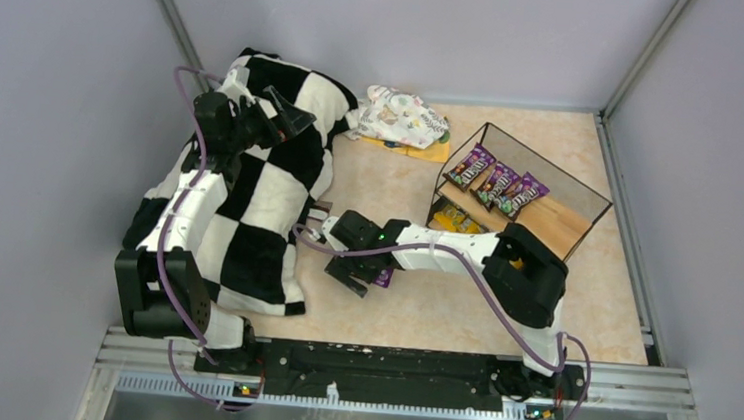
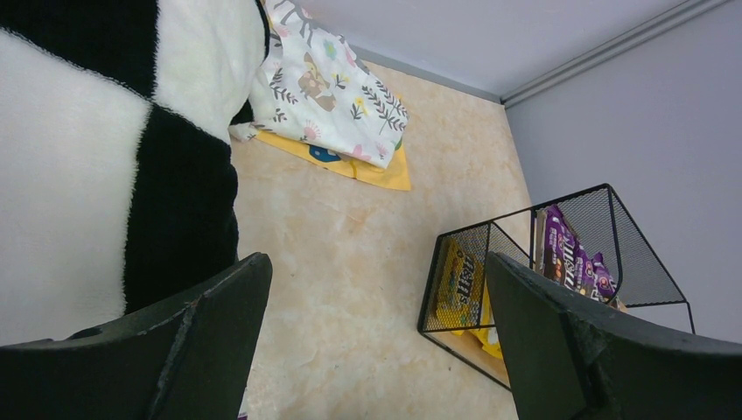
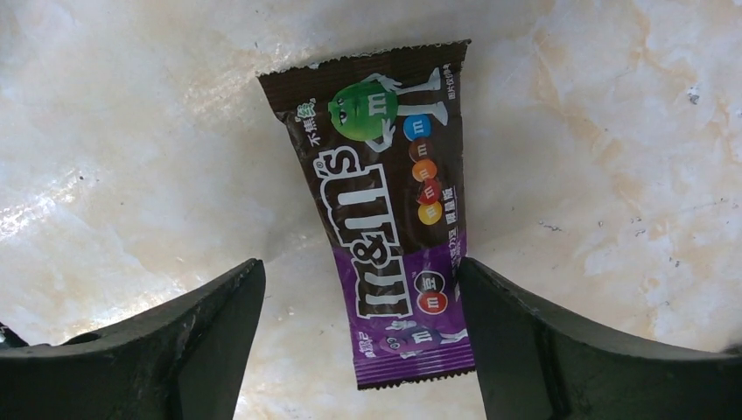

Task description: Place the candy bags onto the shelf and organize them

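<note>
Working on a beige marbled table (image 1: 603,288), with a black-and-white checkered blanket (image 1: 258,201) heaped over the left side and taking no part in the job. Using the two-tier wire shelf (image 1: 548,219) at the far right as the target, already carrying three purple M&M's packets (image 1: 495,183) side by side on the upper board and yellow M&M's packets (image 1: 455,220) on the lower one, apparently sorting by colour. Leaving the floral cloth bundle (image 1: 403,117) and the yellow sheet (image 1: 423,152) beneath it at the far edge, between blanket and shelf. Parking the left gripper (image 2: 376,262) high above the blanket, jaws spread wide with nothing between them, probably keeping clear of the other arm. Reaching the right gripper (image 3: 360,297) down near the middle of the table, nearer and left of the shelf, jaws standing wide apart and straddling one brown-and-purple M&M's packet (image 3: 385,201) lying flat on the bare surface, not pinching it. Lining up across the packet's narrow width, with the right-hand finger just beside its edge and the other apart from it, likely preparing a pinch for carrying it over to the purple row.
</note>
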{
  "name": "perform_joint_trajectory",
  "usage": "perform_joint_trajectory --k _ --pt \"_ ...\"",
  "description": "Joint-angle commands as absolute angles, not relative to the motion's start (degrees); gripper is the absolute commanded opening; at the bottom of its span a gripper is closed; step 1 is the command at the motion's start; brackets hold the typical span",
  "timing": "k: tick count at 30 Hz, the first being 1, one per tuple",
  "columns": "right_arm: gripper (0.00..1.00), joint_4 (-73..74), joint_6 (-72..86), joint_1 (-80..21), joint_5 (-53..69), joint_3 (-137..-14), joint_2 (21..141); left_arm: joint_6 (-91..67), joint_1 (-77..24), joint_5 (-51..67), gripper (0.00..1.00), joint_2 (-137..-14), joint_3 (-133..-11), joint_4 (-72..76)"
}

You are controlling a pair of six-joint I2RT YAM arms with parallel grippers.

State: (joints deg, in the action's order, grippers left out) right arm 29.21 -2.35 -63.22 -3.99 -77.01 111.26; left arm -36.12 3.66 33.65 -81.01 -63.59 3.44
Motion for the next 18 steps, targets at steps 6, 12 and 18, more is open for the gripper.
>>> perform_joint_trajectory --k 6,12,18 --pt "0.63 29.05 -3.01 -63.45 -6.83 -80.26 113.49 -36.91 4.04 34.93 0.98 -81.12 -64.36 6.48" --pt "0.54 28.43 -3.1 -64.46 -10.61 -80.19 114.51 -37.26 4.14 35.19 0.98 -81.28 -64.24 6.77" --pt "0.39 26.73 -2.6 -64.78 -12.09 -78.59 113.06 -37.4 4.25 35.41 0.98 -81.39 -64.12 6.94"
